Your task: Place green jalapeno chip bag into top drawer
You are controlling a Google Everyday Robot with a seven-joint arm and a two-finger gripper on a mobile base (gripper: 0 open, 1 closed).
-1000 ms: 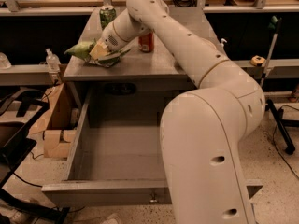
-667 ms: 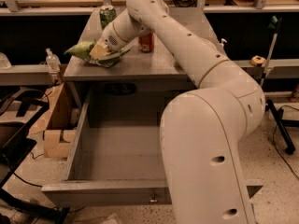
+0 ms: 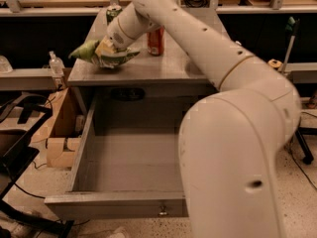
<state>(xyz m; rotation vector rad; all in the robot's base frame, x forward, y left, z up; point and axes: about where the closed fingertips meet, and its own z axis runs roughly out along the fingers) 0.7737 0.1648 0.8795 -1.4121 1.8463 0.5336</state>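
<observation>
The green jalapeno chip bag (image 3: 96, 55) is a crumpled light-green bag at the front left of the grey cabinet top (image 3: 163, 66). Its left tip reaches the top's left edge. My gripper (image 3: 110, 48) comes down from the right onto the bag and is shut on its crumpled middle, with the fingers mostly buried in the foil. The top drawer (image 3: 114, 205) is pulled wide open below the cabinet top. It is grey and deep, has a small lock at front centre, and nothing shows inside. My arm's large white body hides its right part.
A red can (image 3: 155, 41) stands right of the bag on the cabinet top and a green-patterned can (image 3: 113, 11) stands behind it. A cardboard box (image 3: 59, 133) and a black frame (image 3: 20, 148) sit left of the drawer. A small bottle (image 3: 56, 63) stands on the left shelf.
</observation>
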